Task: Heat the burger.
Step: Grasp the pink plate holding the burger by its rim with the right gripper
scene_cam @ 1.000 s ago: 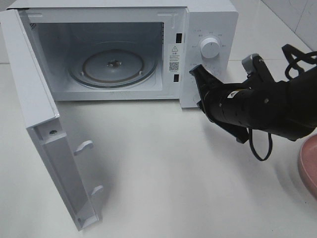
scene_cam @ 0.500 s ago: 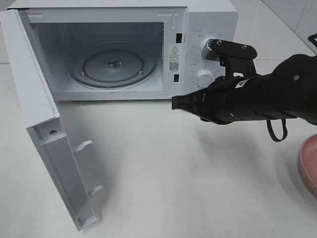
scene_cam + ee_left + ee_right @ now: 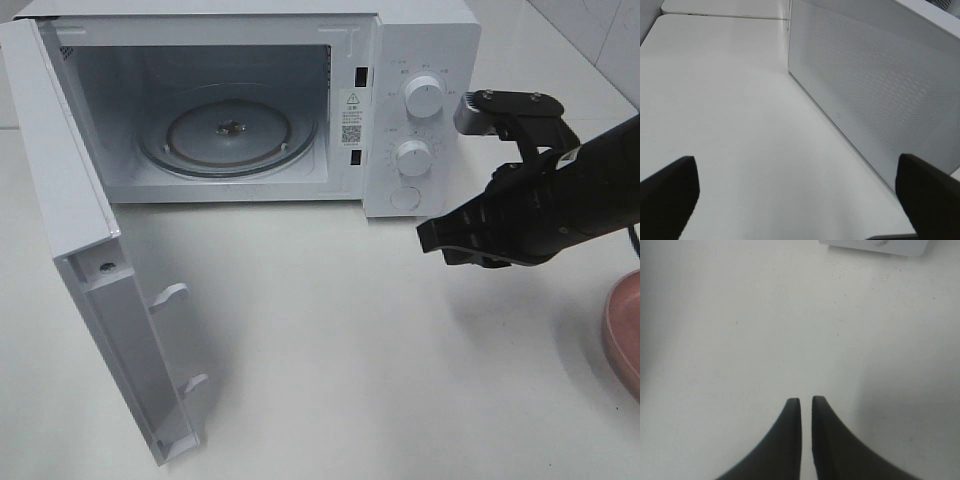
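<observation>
**Exterior high view, left to right: microwave (image 3: 425, 35) open, nothing gripped**

Far left, the left gripper (image 3: 795, 165) shows only in its own wrist view. Its two matte black fingers (image 3: 667, 200) stand wide apart at the edges of the picture, with nothing between them and the smooth white table (image 3: 740, 125) beyond. Close beside it rises a flat white dotted panel (image 3: 880, 90), finely meshed, which looks to be the outer side of the microwave's door.

From the high camera, the door (image 3: 100, 290) stands swung fully open at the left; it is a boxy white plastic slab with two hooked latches (image 3: 170, 296) on its inner face. Next comes the cavity, pale and smooth-walled; a round, clear glass turntable (image 3: 228, 135) lies flat on its floor, and a small printed label (image 3: 352, 115) sits on the right post of the frame. Then comes the glossy white control panel, carrying an upper knob (image 3: 422, 98), a lower knob (image 3: 412, 157) and a flat round button (image 3: 403, 197) under them.

Right of the panel hangs the right gripper (image 3: 430, 238), black, angular and tapering; it is near the microwave's front corner but apart from it. In its wrist view the curved fingertips (image 3: 790, 440) are all but closed; only a thin slit parts them, and nothing is in it.

At the far right edge lies the curved rim of a round pink plate (image 3: 625, 330), cut off by the frame. The burger shows in no view, so its place cannot be told.
</observation>
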Controlling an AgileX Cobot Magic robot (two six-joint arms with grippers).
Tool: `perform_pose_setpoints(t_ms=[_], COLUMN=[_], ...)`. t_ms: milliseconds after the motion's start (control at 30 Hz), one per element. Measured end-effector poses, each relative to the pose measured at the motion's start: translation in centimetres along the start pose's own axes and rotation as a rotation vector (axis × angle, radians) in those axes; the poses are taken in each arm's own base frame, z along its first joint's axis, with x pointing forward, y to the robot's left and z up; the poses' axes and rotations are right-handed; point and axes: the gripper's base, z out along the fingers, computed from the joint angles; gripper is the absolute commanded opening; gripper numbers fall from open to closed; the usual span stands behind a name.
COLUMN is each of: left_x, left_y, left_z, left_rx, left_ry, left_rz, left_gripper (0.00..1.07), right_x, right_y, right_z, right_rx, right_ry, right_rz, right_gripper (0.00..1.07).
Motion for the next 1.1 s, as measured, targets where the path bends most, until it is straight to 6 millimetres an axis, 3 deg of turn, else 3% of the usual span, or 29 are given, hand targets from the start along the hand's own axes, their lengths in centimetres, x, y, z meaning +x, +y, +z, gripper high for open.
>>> perform_pose_setpoints(t_ms=[200, 367, 533, 600, 667, 700, 767, 800, 833, 900, 933, 967, 1100], left_x=[0.0, 0.0, 0.0, 0.0, 0.0, 0.0, 0.0, 0.0, 0.0, 0.0, 0.0, 0.0, 0.0], left_y=[0.0, 0.0, 0.0, 0.0, 0.0, 0.0, 0.0, 0.0, 0.0, 0.0, 0.0, 0.0, 0.0], left_z=[0.0, 0.0, 0.0, 0.0, 0.0, 0.0, 0.0, 0.0, 0.0, 0.0, 0.0, 0.0, 0.0], left_rx=[0.000, 0.000, 0.000, 0.000, 0.000, 0.000, 0.000, 0.000, 0.000, 0.000, 0.000, 0.000, 0.000], left_ry=[0.000, 0.000, 0.000, 0.000, 0.000, 0.000, 0.000, 0.000, 0.000, 0.000, 0.000, 0.000, 0.000], left_rz=[0.000, 0.000, 0.000, 0.000, 0.000, 0.000, 0.000, 0.000, 0.000, 0.000, 0.000, 0.000, 0.000], left_gripper=[1.00, 1.00, 1.00, 1.00, 1.00, 1.00, 1.00, 1.00, 1.00, 1.00, 1.00, 1.00, 1.00], right_x=[0.6, 1.1, 1.7, 2.3, 2.4, 2.7, 2.8, 3.0, 3.0, 3.0, 3.0, 2.9, 2.7], right_y=[-0.6, -1.1, -2.9, -4.1, -4.5, -5.2, -5.5, -5.9, -5.9, -6.1, -6.1, -6.2, -6.3], right_z=[-2.0, -3.6, -5.0, -5.5, -5.6, -5.8, -5.9, -6.1, -6.1, -6.1, -6.1, -6.1, -6.1], right_rx=[0.032, 0.080, 0.163, 0.214, 0.226, 0.254, 0.265, 0.275, 0.275, 0.284, 0.284, 0.289, 0.300], right_ry=[0.076, 0.117, 0.177, 0.231, 0.245, 0.275, 0.284, 0.296, 0.296, 0.295, 0.295, 0.286, 0.268], right_rz=[-0.082, -0.028, 0.033, 0.053, 0.060, 0.065, 0.068, 0.076, 0.076, 0.078, 0.078, 0.070, 0.049], right_gripper=[0.10, 0.13, 0.18, 0.28, 0.32, 0.40, 0.44, 0.55, 0.55, 0.73, 0.73, 0.84, 0.93])
